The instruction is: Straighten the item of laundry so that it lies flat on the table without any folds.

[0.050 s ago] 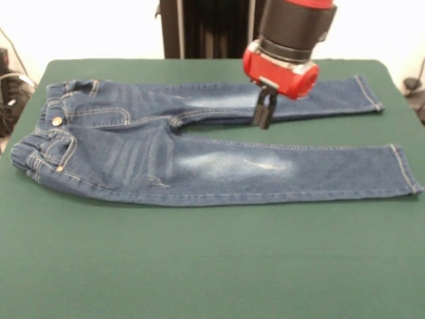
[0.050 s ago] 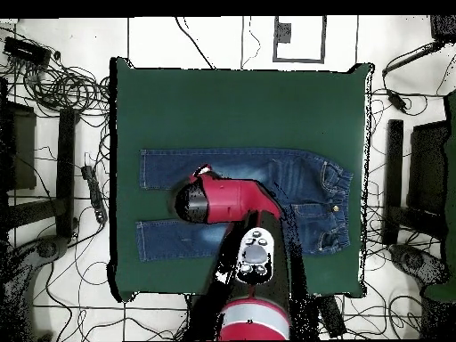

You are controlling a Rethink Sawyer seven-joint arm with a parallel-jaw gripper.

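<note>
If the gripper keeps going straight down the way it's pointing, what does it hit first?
Most likely the jeans. The gripper points down over the far leg's inner edge, close to the gap between the legs. Depth is unclear, so it might instead land on the green table in that gap.

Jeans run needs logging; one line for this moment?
jeans: flat, legs apart | gripper: shut, over far leg | table: green

Bare table (image 1: pixel 199 266) surrounds the jeans (image 1: pixel 199 166); only the arm (image 2: pixel 254 267) seemingly overhangs the far leg.
</note>
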